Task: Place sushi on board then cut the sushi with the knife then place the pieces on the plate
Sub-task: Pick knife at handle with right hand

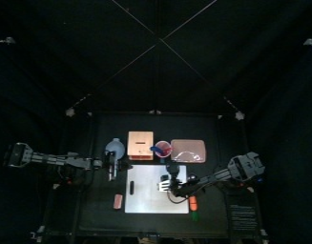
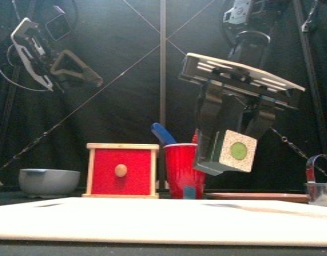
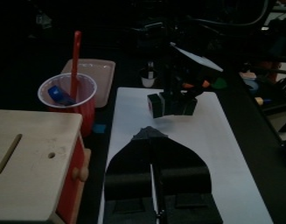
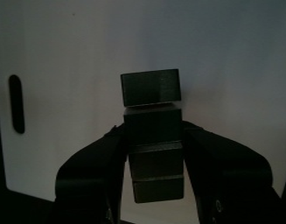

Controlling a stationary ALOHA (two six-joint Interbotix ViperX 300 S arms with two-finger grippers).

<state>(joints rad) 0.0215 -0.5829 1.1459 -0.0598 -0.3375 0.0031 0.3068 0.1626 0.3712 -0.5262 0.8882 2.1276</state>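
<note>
While the white cutting board (image 1: 145, 197) is seen from above at the table's front, with the wooden box (image 1: 140, 145) at its 11 o'clock, the red cup (image 1: 163, 148) at 12 and the pink tray (image 1: 190, 149) at 1, the right gripper (image 1: 181, 183) is poised over the board's 2 o'clock part and the left gripper (image 1: 110, 164) is found off its 10 o'clock corner. From the front, the sushi roll (image 2: 237, 148) is shown clamped in the right gripper, tilted, its pale end face with a green centre turned to the camera, clear above the board and not touching it; the blue toy knife (image 2: 163, 133) is seen standing in the cup. In the left wrist view, the left gripper is seen to be closed. In the right wrist view the roll is gripped across its dark blocks over bare board, well apart from the grip hole (image 4: 17, 103). The placing step is judged to be in hand: the roll should be lowered level until its long side is borne by the board's middle, and released only then, so that no block is knocked loose and room is kept for the knife.
</note>
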